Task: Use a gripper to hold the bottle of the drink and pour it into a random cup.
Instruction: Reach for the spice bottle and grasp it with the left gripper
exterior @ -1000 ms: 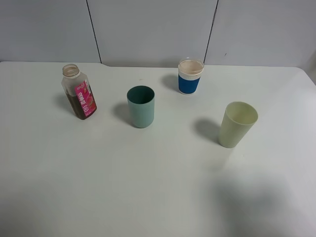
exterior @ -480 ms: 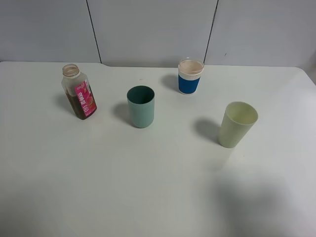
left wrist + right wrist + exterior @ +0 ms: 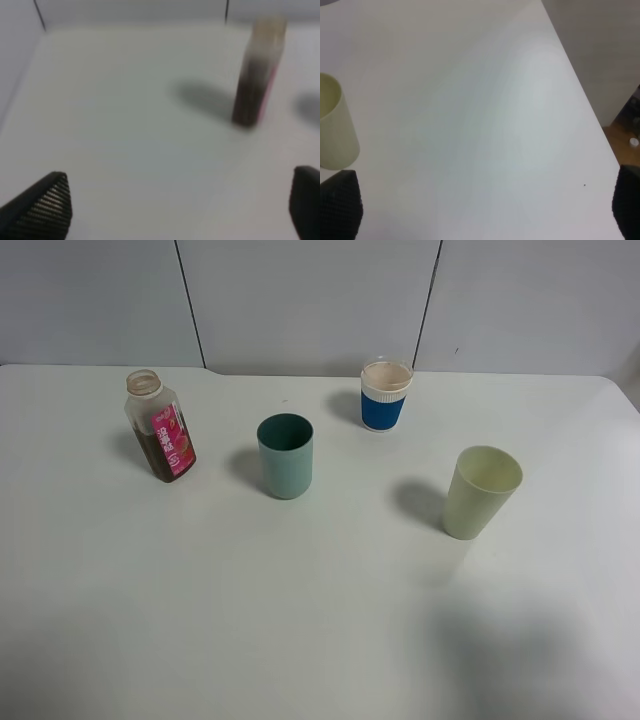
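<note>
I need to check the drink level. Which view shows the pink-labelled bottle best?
The exterior high view: the small pink-labelled clear plastic bottle stands sharp, whole and uncapped, its brown drink visible. The left wrist view shows it whole but blurred. The right wrist view does not show it.

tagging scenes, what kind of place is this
Likely a robot lab bench: bare white table, plain grey wall panels, and only a bottle, teal cup, blue-banded cup and pale cup set out.
</note>
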Available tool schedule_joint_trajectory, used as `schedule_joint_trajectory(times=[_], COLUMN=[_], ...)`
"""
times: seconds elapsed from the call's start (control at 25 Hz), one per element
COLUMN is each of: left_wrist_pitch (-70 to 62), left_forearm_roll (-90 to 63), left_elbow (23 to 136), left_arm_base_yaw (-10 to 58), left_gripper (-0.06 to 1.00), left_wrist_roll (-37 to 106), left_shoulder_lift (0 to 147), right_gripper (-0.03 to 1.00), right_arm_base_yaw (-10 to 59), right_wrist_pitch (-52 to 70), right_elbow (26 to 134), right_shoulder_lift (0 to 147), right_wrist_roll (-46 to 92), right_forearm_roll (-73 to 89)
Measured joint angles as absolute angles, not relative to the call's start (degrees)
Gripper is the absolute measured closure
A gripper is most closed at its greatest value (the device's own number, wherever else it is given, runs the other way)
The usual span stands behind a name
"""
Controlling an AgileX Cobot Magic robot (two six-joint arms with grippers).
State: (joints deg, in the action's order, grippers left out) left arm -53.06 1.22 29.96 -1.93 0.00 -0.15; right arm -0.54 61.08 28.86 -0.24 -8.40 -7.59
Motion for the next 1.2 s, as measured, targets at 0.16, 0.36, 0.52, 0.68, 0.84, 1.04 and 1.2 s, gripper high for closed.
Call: schedule_joint_trajectory(times=[0.16,0.36,0.52,0.68,0.84,1.04,1.2], left_wrist_pitch=[-47.9,-43.9,-39.9,-33.7,-22.5,-8.9,-2.0], left_forearm_roll=[1.1,-1.4,-2.8,-3.8,-4.1,-3.8,-3.8], left_elbow=[30.0,30.0,30.0,28.6,22.3,14.0,11.0], left_arm_base_yaw=[-1.9,-1.9,-1.9,-1.9,-1.9,1.8,4.6], left_gripper=[0.12,0.09,0.01,-0.01,-0.01,-0.01,-0.01], left_wrist_roll=[0.0,0.6,0.8,2.0,3.7,3.9,3.5], left_shoulder_lift=[3.1,10.6,17.2,22.8,26.4,29.7,34.0], right_gripper=[-0.03,-0.03,-0.03,-0.03,-0.03,-0.03,-0.03], right_arm_base_yaw=[-0.5,-0.5,-0.5,-0.5,-0.5,-0.5,-0.5], right_wrist_pitch=[61.1,61.1,61.1,61.1,61.1,61.1,61.1], right_elbow=[28.9,28.9,28.9,28.9,28.9,28.9,28.9], right_shoulder_lift=[-0.2,-0.2,-0.2,-0.2,-0.2,-0.2,-0.2], right_wrist_roll=[-8.4,-8.4,-8.4,-8.4,-8.4,-8.4,-8.4], right_forearm_roll=[-7.6,-7.6,-7.6,-7.6,-7.6,-7.6,-7.6])
